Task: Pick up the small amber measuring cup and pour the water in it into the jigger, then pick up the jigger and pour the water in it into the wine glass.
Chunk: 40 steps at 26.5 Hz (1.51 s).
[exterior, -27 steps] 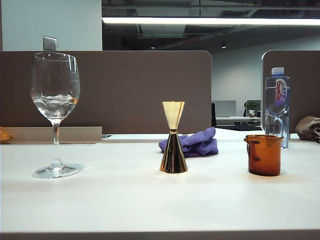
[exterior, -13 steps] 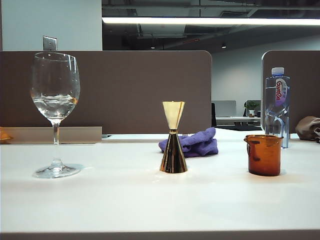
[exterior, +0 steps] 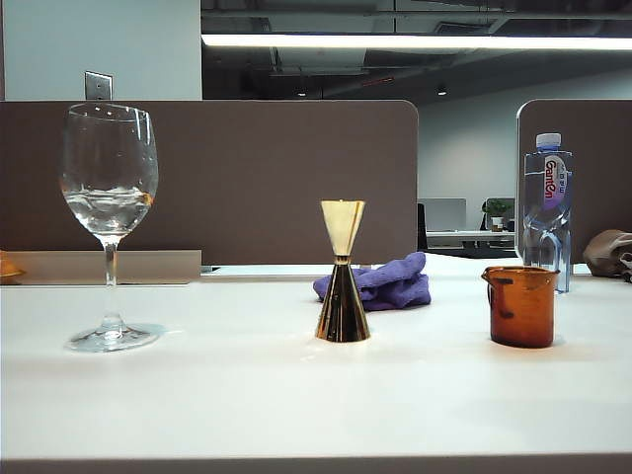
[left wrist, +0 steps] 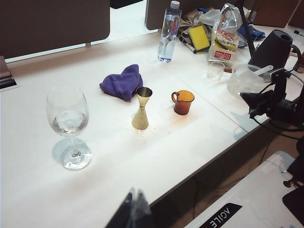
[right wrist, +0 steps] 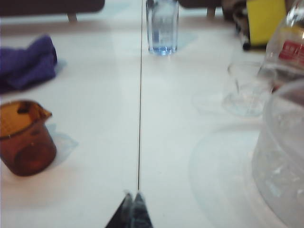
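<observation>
Left gripper (left wrist: 135, 202) and right gripper (right wrist: 133, 205) both hang above the tabletop (exterior: 296, 395), jaws pressed together, holding nothing. On it stand the small amber measuring cup (exterior: 522, 305), the jigger (exterior: 343, 271) and the wine glass (exterior: 109, 222) holding water (exterior: 109, 205)

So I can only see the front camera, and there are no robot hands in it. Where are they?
Observer: The left end effector hangs shut over the near edge of the table, holding nothing.
Operator: And the other one?
Observer: The right end effector is shut too, low over the table, with the small amber measuring cup off to its side.
Operator: Is there stuff behind the bottle?
Observer: Yes, a yellow sponge and a snack bag lie near the water bottle.
</observation>
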Available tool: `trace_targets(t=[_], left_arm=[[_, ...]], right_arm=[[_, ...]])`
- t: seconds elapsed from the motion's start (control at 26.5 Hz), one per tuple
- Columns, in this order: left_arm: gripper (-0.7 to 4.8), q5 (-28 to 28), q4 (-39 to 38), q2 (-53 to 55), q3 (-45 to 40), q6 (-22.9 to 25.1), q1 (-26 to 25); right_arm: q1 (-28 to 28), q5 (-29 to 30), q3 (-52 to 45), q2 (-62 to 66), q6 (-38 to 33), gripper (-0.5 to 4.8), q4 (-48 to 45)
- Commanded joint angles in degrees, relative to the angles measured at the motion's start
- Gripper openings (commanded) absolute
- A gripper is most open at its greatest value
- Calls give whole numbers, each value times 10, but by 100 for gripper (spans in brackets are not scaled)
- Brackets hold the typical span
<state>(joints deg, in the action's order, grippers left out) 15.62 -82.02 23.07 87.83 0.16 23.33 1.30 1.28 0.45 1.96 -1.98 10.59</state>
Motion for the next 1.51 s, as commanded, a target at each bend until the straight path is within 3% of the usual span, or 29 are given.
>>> trace_targets(t=[0.04,0.98,1.02,1.21,1.51], left_arm=[[-2,1,-2,0,2,-2,0],[-2,1,-2,0,2,-2,0],[-2,-4,5,0,2,28,0],[-2,-2,178,0,-68,76,0],[-2,-1,467,-4,-268,142,0]], right_arm=[[0,0,-4,-1,-1,1,-1],[-2,1,-4,-2,-1,1,-2],[-2,1,-4,-2,-1,1,-2],[-2,1,-4,-2,-1,1,-2],[-2,1,-4,-2,-1,1,-2]])
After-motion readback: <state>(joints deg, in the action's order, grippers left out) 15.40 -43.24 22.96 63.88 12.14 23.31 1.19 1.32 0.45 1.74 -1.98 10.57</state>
